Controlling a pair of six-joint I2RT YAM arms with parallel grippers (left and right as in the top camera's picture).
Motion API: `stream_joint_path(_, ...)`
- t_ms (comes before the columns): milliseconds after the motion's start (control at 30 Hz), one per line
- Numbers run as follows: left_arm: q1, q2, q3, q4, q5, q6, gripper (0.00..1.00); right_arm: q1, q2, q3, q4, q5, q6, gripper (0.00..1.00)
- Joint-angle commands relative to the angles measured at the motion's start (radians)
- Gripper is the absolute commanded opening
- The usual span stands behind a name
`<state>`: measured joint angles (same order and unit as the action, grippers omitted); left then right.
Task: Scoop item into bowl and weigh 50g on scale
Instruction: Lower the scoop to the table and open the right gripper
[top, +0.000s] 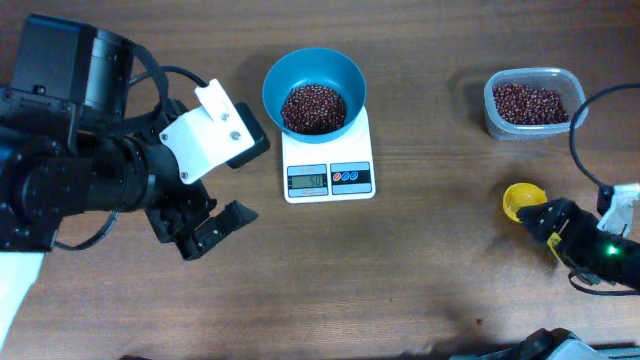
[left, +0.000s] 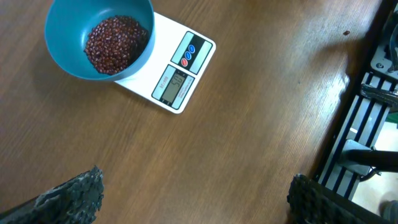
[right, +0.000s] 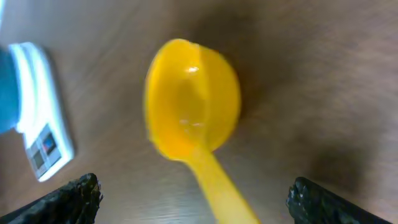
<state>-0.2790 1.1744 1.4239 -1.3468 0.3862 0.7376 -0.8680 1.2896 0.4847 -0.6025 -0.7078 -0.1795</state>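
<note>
Your right gripper (right: 193, 196) has its fingers spread wide and is clamped on nothing. The yellow scoop (right: 193, 93) lies straight ahead of it on the table (left: 249, 124). The cup is at the far end and looks empty. The handle (right: 221, 186) runs back toward the hand, into the gap between the fingers, and appears to touch neither. The scoop's long axis therefore lines up with the hand's own reach, tilted only slightly. To take it again, you would mainly have to bring the fingers together across the handle.

Your left gripper (left: 193, 202) is also spread apart with nothing in it. From that hand, the blue bowl (left: 65, 28) sits ahead and to the left. It rests on the white scale (left: 168, 34) and holds a heap of beans (left: 115, 43).

The right arm is much nearer the scoop and the clear tub (top: 489, 110) of spare beans, and the left arm is nearer the bowl and scale. From the right hand, the scale shows off to the left of the scoop.

The display is too small to read with confidence. Check it before you decide whether another scoop is needed.
</note>
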Motion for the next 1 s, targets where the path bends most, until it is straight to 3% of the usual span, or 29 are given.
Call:
stream_joint_path(0,0.001,-0.002,-0.002,-0.001,0.011,0.013,0.99,-0.005,-0.003,-0.003,0.043,0.251,0.231,0.99)
stream_joint_path(167,0.001,-0.002,-0.002,-0.001,0.011,0.013,0.99,-0.003,-0.003,0.057,0.056,0.597,0.565,0.99)
stream_joint_path(233,0.001,-0.002,-0.002,-0.001,0.011,0.013,0.99,-0.003,-0.018,0.108,0.022,0.612,0.649,0.99)
stream_joint_path(400,0.001,-0.002,-0.002,-0.001,0.011,0.013,0.99,-0.003,-0.253,0.373,-0.236,0.567,0.603,0.99)
stream_joint_path(667,0.001,-0.002,-0.002,-0.001,0.011,0.013,0.99,-0.003,-0.787,0.396,-0.344,-0.034,0.603,0.99)
stream_joint_path(833,0.001,-0.002,-0.002,-0.001,0.011,0.013,0.99,-0.003,-0.809,0.396,-0.418,-0.028,0.603,0.99)
stream_joint_path(967,0.001,-0.002,-0.002,-0.001,0.011,0.013,0.99,-0.003,-0.809,0.396,-0.741,0.013,0.583,0.99)
